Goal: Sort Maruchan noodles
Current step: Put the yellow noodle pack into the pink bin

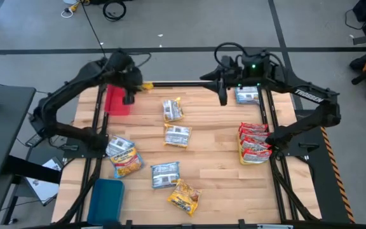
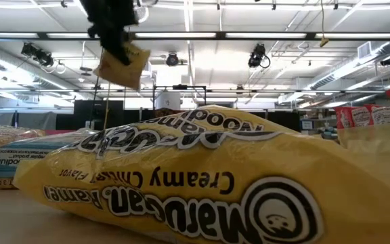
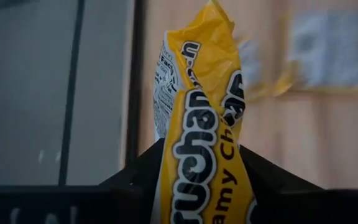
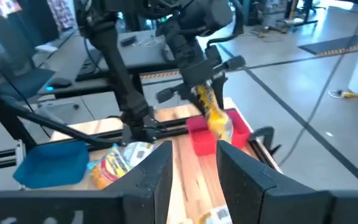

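A yellow crinkled plastic Maruchan noodle packet [image 3: 197, 124] dangles above the far left corner of the wooden table [image 1: 215, 152], pinched by the left gripper [image 1: 138, 86], whose arm reaches over the red plastic tray [image 1: 117, 100]. The right gripper [image 4: 194, 165], fingers parted and empty, hovers at the far edge near a blue-edged packet [image 1: 247, 95].

My left gripper [image 4: 211, 93] is dark, and the packet [image 3: 204, 124] in it is yellow with black letters outlined in white and a white panel of small black print. The worktop [image 1: 215, 159] is light wood with pale stripes. The tray [image 1: 117, 100] under my left gripper is red, and the tray [image 1: 107, 198] at the near left corner is blue. The stacked packets [image 1: 255, 143] on the right side are red with white centres. The packet [image 1: 247, 95] under my dark right gripper [image 1: 223, 98] is blue and grey-white. The packet [image 1: 184, 197] at the front is yellow-orange.
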Action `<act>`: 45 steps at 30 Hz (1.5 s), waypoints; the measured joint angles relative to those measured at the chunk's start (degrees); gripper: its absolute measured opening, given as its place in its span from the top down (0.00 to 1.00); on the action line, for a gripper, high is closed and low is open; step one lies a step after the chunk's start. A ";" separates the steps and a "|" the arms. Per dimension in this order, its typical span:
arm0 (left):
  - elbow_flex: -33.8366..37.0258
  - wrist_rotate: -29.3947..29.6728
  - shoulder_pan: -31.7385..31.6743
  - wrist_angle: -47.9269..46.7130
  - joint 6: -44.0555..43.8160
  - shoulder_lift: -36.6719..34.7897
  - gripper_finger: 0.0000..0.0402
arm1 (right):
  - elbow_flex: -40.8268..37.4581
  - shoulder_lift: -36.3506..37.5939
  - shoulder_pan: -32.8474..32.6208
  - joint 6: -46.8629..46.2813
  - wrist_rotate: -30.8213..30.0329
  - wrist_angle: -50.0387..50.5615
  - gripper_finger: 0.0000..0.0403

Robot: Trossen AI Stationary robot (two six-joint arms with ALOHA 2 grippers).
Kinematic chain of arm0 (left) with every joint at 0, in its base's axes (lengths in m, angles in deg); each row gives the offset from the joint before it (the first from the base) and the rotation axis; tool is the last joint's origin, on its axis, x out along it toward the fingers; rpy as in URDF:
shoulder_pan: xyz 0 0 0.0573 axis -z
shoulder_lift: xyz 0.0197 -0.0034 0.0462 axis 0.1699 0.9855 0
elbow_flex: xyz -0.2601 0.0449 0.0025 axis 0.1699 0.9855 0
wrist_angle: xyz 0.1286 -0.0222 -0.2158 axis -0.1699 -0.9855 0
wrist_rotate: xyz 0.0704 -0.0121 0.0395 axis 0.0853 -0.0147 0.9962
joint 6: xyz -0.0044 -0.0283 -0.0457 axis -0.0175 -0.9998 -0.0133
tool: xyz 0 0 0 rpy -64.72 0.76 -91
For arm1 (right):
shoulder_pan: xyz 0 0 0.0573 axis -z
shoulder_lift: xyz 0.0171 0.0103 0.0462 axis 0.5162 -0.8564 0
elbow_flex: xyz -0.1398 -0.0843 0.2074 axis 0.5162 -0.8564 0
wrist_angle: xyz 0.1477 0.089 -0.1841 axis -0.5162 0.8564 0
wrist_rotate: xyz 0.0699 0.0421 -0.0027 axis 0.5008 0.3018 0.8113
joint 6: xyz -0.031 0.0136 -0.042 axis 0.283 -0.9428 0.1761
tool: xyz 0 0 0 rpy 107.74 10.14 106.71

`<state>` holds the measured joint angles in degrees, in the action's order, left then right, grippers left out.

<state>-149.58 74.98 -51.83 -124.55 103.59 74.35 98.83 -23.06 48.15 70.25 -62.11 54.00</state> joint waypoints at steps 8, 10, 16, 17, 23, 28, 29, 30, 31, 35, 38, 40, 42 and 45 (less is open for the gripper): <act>0.35 10.77 -15.32 -5.41 1.04 4.33 0.63 | -0.02 2.33 3.52 4.37 0.18 5.68 0.68; 0.31 11.31 -17.14 -5.35 -1.66 6.00 0.63 | -0.02 2.43 4.36 5.52 0.18 6.09 0.68; 0.31 15.27 -18.20 -6.07 -7.67 12.08 0.63 | -0.04 2.43 6.89 9.35 0.20 7.94 0.68; 0.31 16.76 -18.20 -6.17 -8.88 13.32 0.63 | -0.04 2.43 7.24 10.04 0.20 8.20 0.68; 0.33 23.78 -18.29 -5.92 -14.86 20.02 0.63 | -0.07 2.43 9.05 10.39 0.23 8.21 0.68; 0.33 22.29 -18.18 -0.74 -12.47 23.82 0.63 | -0.07 2.26 10.07 10.62 0.23 7.02 0.68; 0.33 21.71 -18.18 -0.02 -12.44 24.22 0.63 | -0.07 2.15 10.26 10.59 0.23 6.19 0.68; 0.31 20.96 -18.20 0.20 -12.73 24.57 0.63 | -0.07 2.07 10.48 10.36 0.23 5.59 0.68; 0.31 19.65 -18.22 0.20 -12.96 24.89 0.63 | -0.09 2.06 10.65 10.13 0.23 5.29 0.68; 0.33 11.24 -18.22 2.97 -12.40 25.26 0.64 | -0.09 2.08 10.82 9.63 0.19 4.12 0.68; 0.33 5.51 -17.19 5.29 -9.63 25.26 0.64 | -0.09 2.07 11.13 9.71 -0.15 2.43 0.68; 0.33 1.83 -16.50 7.70 -7.19 25.26 0.64 | -0.09 1.94 11.46 10.02 -0.12 1.65 0.68; 0.33 -1.88 -15.78 9.17 -5.27 25.26 0.64 | -0.09 1.84 11.91 10.06 -0.14 1.50 0.68; 0.33 -8.27 -15.02 12.18 -2.69 25.26 0.64 | -0.09 1.84 12.43 10.03 -0.14 1.32 0.68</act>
<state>-149.26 66.71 -66.86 -112.36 100.90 99.61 98.74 -21.22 60.58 80.27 -62.25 55.32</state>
